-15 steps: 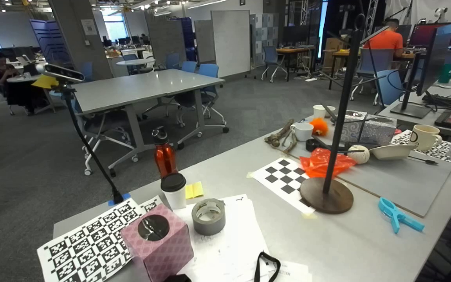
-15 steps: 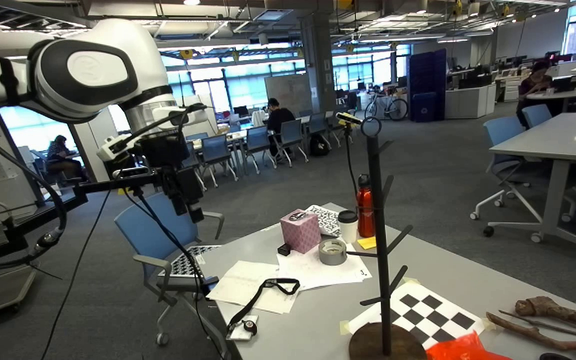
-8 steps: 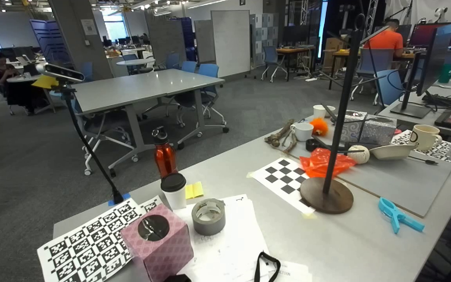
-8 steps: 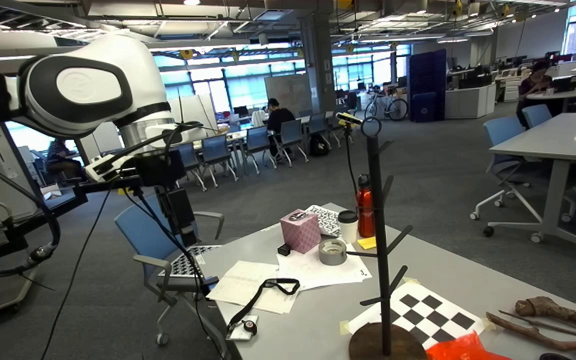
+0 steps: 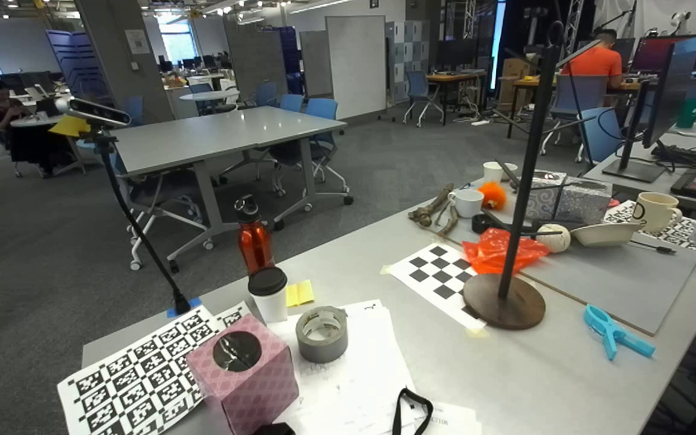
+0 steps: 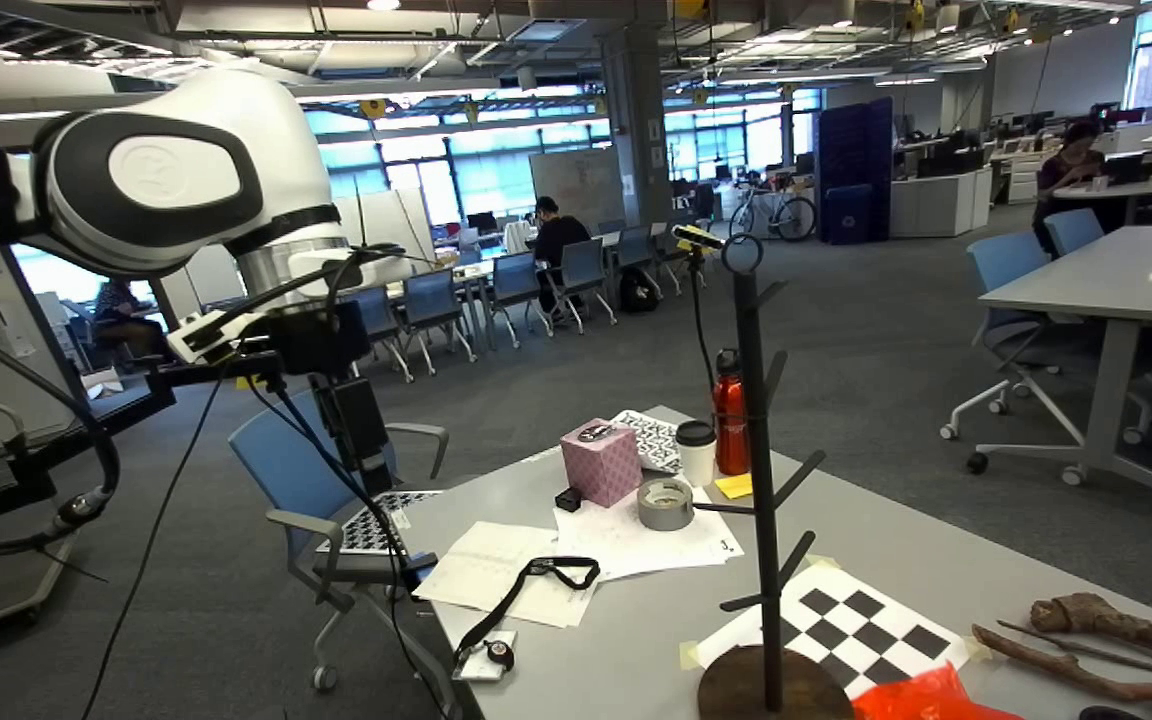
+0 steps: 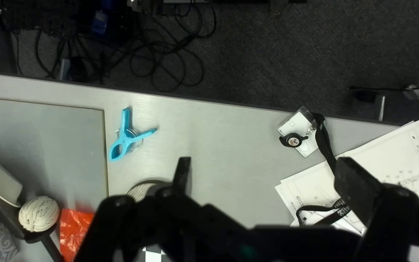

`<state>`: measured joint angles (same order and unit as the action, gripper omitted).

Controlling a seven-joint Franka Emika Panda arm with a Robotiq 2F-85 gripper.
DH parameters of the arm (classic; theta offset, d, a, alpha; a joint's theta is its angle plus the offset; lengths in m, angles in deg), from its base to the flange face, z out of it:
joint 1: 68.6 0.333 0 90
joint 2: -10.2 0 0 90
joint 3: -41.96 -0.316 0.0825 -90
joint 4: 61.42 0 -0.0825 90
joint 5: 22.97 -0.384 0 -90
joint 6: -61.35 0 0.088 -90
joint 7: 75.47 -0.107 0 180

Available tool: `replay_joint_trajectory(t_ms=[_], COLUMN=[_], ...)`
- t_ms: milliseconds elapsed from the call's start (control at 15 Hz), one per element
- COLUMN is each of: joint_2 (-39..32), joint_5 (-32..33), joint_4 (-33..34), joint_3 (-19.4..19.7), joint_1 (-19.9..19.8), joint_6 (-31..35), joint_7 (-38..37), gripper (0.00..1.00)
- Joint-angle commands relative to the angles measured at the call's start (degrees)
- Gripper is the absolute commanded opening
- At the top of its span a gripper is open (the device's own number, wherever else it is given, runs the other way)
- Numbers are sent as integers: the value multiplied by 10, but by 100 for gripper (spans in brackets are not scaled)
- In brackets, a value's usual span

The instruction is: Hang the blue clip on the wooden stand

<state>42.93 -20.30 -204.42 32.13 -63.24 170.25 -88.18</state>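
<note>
Grey tabletop [image 5: 493, 374] with a light-blue forked plastic clip [image 5: 612, 334]
In an exterior view, the clip lies near the tall, dark, pegged wooden stand [image 5: 524, 187]; in the wrist view, the black two-fingered gripper [image 7: 266, 162] is spread wide.

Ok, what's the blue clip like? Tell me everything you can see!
The blue clip looks like light-blue plastic. Two straight arms spread like a V; the other end is a closed loop. It lies flat on the grey table, close beside the grey board but not on it. Nothing grips it.
</note>
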Motion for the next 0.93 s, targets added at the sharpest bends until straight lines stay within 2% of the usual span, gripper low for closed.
replay_joint_trajectory(t_ms=[0,533,867], joint_2=[-2,-20,-57], joint_5=[20,70,108], joint_4=[-10,-50,-76], joint_3=[6,41,51], joint_1=[-20,-77,-120], joint_6=[29,121,161], joint_7=[-10,-18,-49], gripper=[100,100,100])
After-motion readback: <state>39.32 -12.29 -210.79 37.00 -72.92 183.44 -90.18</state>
